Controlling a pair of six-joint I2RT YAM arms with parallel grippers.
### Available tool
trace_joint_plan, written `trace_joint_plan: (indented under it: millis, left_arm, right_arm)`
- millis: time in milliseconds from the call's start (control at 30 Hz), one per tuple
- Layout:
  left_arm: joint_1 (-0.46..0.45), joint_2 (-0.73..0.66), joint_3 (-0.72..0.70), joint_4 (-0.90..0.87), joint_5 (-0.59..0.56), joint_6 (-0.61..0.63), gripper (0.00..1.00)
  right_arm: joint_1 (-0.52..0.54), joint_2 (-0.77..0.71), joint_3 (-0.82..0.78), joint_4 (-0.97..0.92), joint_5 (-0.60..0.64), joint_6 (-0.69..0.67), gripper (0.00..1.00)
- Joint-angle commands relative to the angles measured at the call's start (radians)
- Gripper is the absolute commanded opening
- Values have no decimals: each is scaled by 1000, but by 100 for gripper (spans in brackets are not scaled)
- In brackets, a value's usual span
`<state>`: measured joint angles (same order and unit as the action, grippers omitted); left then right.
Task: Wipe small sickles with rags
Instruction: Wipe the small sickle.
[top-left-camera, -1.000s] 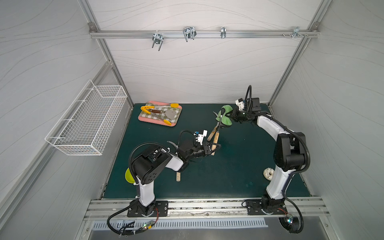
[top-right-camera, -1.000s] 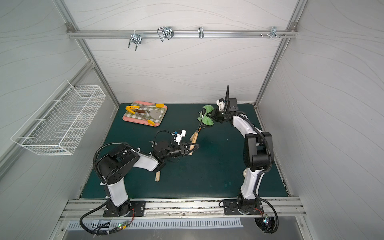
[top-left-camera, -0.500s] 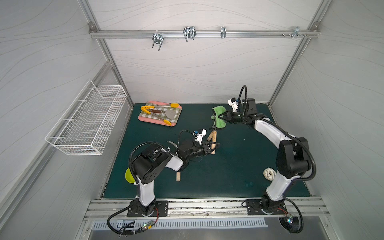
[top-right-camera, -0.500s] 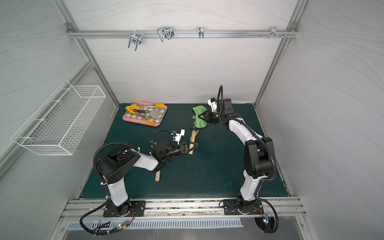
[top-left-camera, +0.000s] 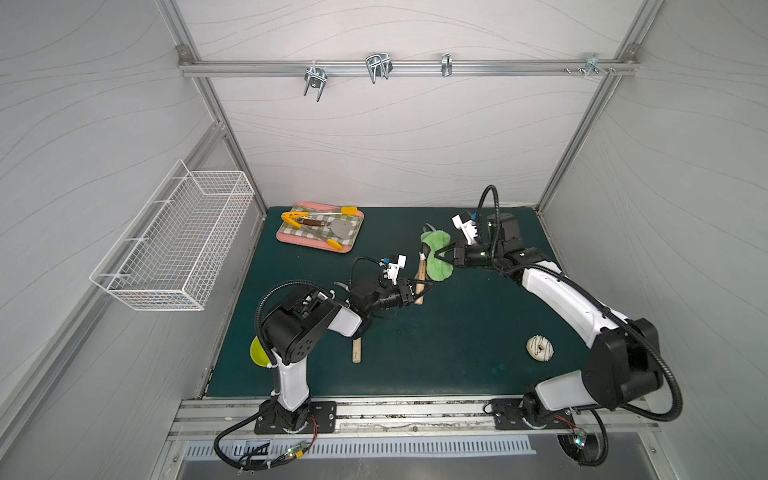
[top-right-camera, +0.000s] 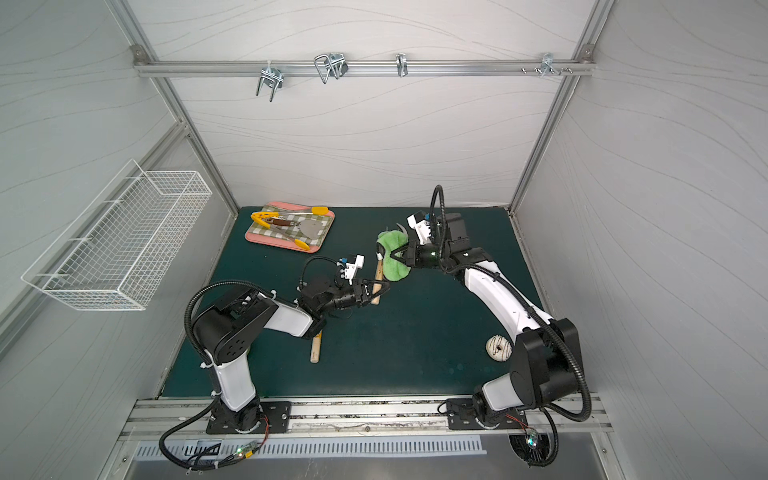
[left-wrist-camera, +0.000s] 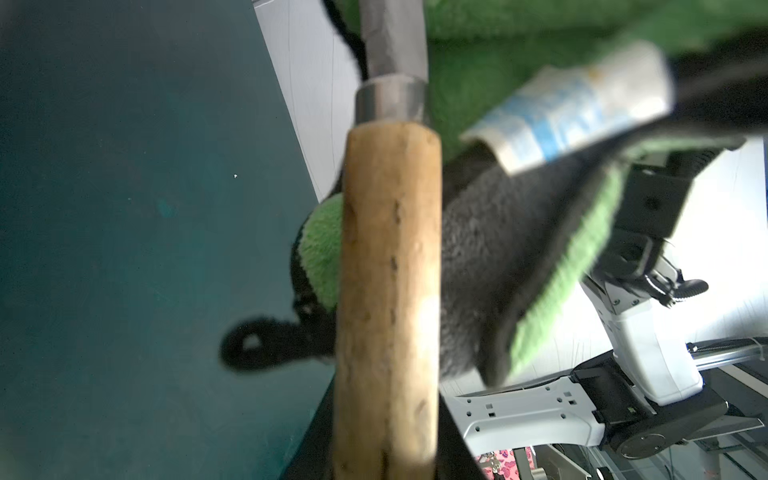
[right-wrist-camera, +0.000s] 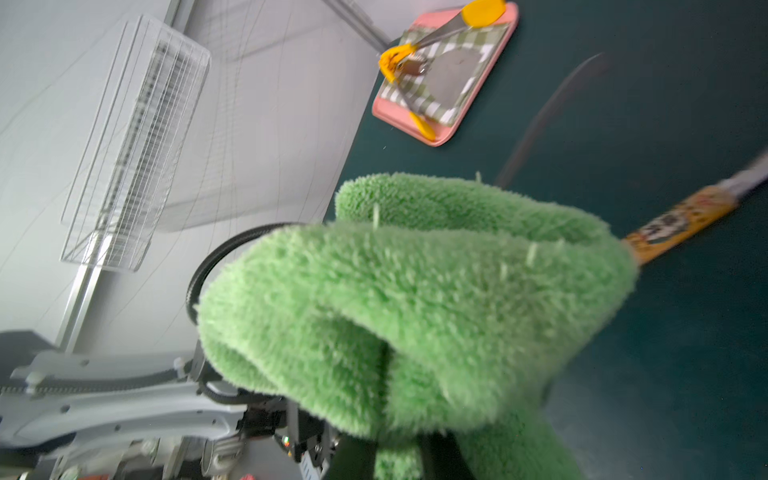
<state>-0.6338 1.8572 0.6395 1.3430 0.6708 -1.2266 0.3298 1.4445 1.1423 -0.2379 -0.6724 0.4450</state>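
The left claw (top-left-camera: 417, 289) is closed on the lower end of a sickle (top-left-camera: 421, 272), holding it lifted above the middle of the table (top-left-camera: 436, 353), with the blade pointing toward the back edge. In the left wrist view the handle (left-wrist-camera: 390, 291) is plain pale wood with a grey metal collar at its top, and the blade goes up into the cloth.

The right claw (top-left-camera: 444, 255) is closed on the green rag (top-left-camera: 436, 253), pinching it at its middle so that it folds around the blade just past the handle. In both top views the grey tip of the blade shows beyond the rag on the back side. The rag's dark underside (left-wrist-camera: 498, 270) and its white tag (left-wrist-camera: 573, 108) lie against the handle.

A second sickle (top-left-camera: 356, 351) lies on the table toward the front left; only its handle shows, the rest hidden under the left arm. In the right wrist view an orange-labelled handle (right-wrist-camera: 681, 224) shows past the rag (right-wrist-camera: 415, 311); I cannot tell which sickle it belongs to.

A pink tray (top-left-camera: 291, 241) with yellow-tipped tongs (top-left-camera: 291, 217) and a spatula (top-left-camera: 343, 227) sits in the back left corner. A doughnut (top-left-camera: 540, 348) lies near the right edge, and a yellow bowl (top-left-camera: 257, 352) at the left edge
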Motion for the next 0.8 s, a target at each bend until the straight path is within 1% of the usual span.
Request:
trace_joint_plan:
  millis: [0, 133, 233, 333, 500, 600, 767]
  left_arm:
    - [-9, -37, 28, 68, 31, -13, 0]
    - [-24, -66, 11, 68, 19, -15, 0]
    - [-36, -79, 2, 68, 12, -17, 0]
    - [-52, -79, 7, 68, 13, -23, 0]
    - [-87, -66, 20, 69, 5, -33, 0]
    - [-98, -55, 26, 69, -6, -33, 0]
    - [-102, -35, 31, 68, -13, -33, 0]
  right_arm:
    - [-70, 31, 46, -81, 80, -24, 4]
    - [-132, 132, 133, -98, 141, -10, 3]
    - [-146, 234, 225, -120, 171, -14, 3]
    - [-145, 331, 303, -93, 133, 9, 3]
    - [-145, 456, 412, -23, 63, 85, 3]
    - [-140, 491, 439, 16, 12, 125, 3]
    - [-131, 476, 416, 59, -28, 159, 3]
